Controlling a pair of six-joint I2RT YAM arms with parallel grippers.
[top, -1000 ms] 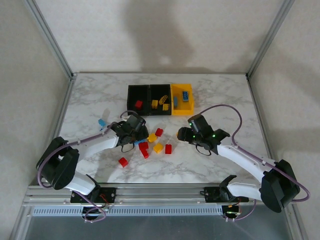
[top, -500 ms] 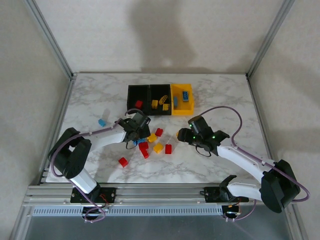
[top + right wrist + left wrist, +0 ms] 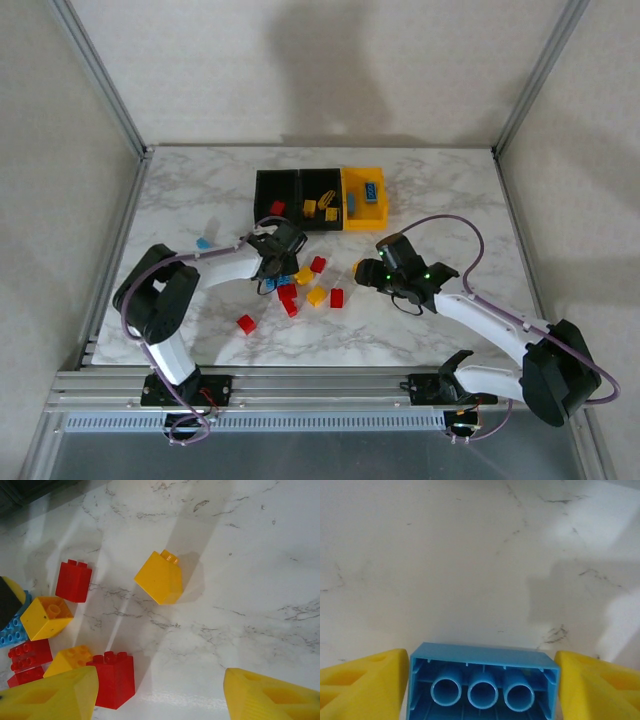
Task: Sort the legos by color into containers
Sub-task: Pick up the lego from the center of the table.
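1. From above, a marble surface [image 3: 180, 200] carried three joined bins [image 3: 258, 190] in a row. Red lay in the left black one, yellow in the middle black one, and blue in the yellow-orange bin [image 3: 365, 174]. Loose red and yellow bricks [image 3: 316, 295] lay clustered in front of the bins, between the two arms. The left pincer [image 3: 271, 274] reached down at the cluster's left edge. The right pincer [image 3: 363, 268] hung near its right edge.

2. At the left wrist, the yellow fingers [image 3: 365, 680] sat flush against both ends of a blue brick [image 3: 482, 661], pinching it. Its hollow underside, with three tubes, faced the camera, and bare marble lay beyond. The step looked like carrying this brick to the yellow-orange bin. Doing it well probably meant keeping the grip square, lifting straight up clear of neighbouring bricks, and crossing the black bins high.

3. At the right wrist, the fingers [image 3: 50, 695] stood spread wide with nothing between them. A yellow brick [image 3: 160, 577] lay alone ahead, turned at an angle, with red bricks to its left. A good pick would probably need the pincer turned to match its flat sides.
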